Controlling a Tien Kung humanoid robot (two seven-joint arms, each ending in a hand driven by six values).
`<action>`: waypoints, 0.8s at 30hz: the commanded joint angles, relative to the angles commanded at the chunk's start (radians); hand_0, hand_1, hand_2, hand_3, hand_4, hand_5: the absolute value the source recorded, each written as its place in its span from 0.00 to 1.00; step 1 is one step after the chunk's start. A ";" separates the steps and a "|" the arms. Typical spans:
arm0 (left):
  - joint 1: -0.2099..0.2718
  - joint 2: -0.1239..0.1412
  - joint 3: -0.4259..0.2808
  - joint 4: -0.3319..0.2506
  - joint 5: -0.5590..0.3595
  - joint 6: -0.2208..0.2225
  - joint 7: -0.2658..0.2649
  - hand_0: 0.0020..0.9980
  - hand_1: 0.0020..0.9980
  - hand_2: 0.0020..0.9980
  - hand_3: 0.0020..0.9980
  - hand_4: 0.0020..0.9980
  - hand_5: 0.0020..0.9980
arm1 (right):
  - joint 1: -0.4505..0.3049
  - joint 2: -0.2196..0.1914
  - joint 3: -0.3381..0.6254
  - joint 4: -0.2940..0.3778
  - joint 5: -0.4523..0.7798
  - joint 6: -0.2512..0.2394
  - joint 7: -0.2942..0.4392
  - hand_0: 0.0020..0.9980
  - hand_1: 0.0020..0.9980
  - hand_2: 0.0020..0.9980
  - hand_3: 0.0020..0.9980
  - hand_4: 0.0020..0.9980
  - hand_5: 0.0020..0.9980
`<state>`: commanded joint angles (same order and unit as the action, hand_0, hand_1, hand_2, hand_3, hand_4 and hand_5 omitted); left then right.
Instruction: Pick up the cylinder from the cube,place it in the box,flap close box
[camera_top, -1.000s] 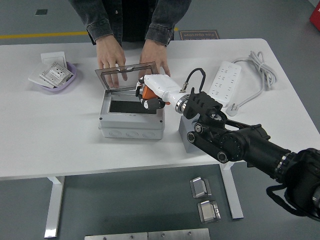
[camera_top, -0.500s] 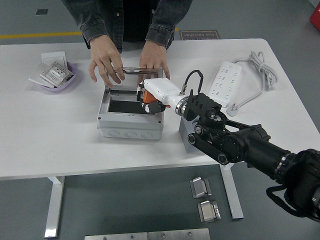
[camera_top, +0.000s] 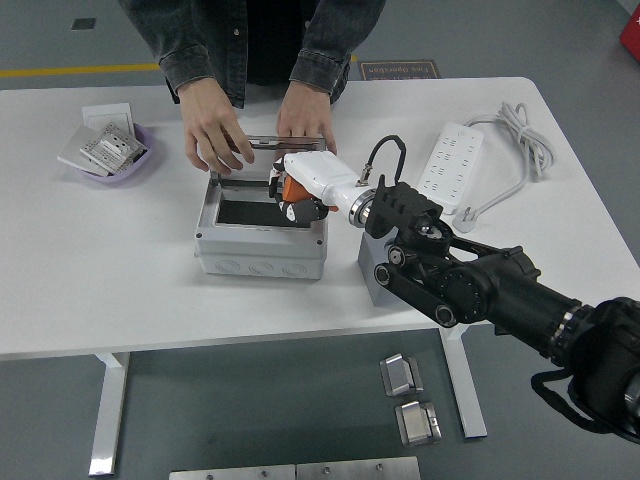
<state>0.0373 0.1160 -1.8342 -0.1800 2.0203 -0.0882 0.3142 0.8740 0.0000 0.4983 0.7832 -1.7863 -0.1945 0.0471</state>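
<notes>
An open grey box (camera_top: 262, 252) stands mid-table, with a dark inside. My right hand (camera_top: 296, 195), white-shelled with black fingers, hangs over the box's right part, shut on an orange cylinder (camera_top: 290, 188). The box's clear lid (camera_top: 270, 146) stands raised at the back. A person across the table has one hand (camera_top: 215, 135) at the lid's left end and the other hand (camera_top: 305, 120) behind its right end. The grey cube (camera_top: 371, 277) sits right of the box, mostly hidden under my right arm. My left arm is out of sight.
A purple bowl (camera_top: 138, 165) with small packets sits at the far left. A white power strip (camera_top: 447, 163) with its coiled cable (camera_top: 518, 130) lies at the right. Metal blocks (camera_top: 402, 375) lie on the floor below the table.
The person tilted the lid further upright and shifted the left hand along its top edge. My right hand with the cylinder stayed over the box, barely moving.
</notes>
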 joint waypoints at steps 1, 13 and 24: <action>0.000 0.000 -0.001 0.000 0.001 0.000 0.000 0.73 0.75 0.72 0.77 0.74 0.45 | 0.000 0.000 -0.001 0.002 0.001 0.000 -0.001 0.08 0.14 0.27 0.27 0.00 0.00; 0.003 0.003 -0.001 0.000 0.002 0.000 0.001 0.73 0.75 0.72 0.77 0.74 0.45 | 0.000 0.000 -0.010 0.012 -0.004 0.004 -0.014 0.08 0.13 0.26 0.27 0.00 0.00; 0.005 0.004 -0.002 0.000 0.001 0.001 0.000 0.73 0.75 0.72 0.77 0.74 0.45 | -0.006 0.000 -0.023 0.035 -0.006 0.012 -0.023 0.08 0.13 0.26 0.27 0.01 0.00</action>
<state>0.0423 0.1198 -1.8357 -0.1800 2.0210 -0.0870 0.3138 0.8679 0.0000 0.4751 0.8183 -1.7918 -0.1830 0.0239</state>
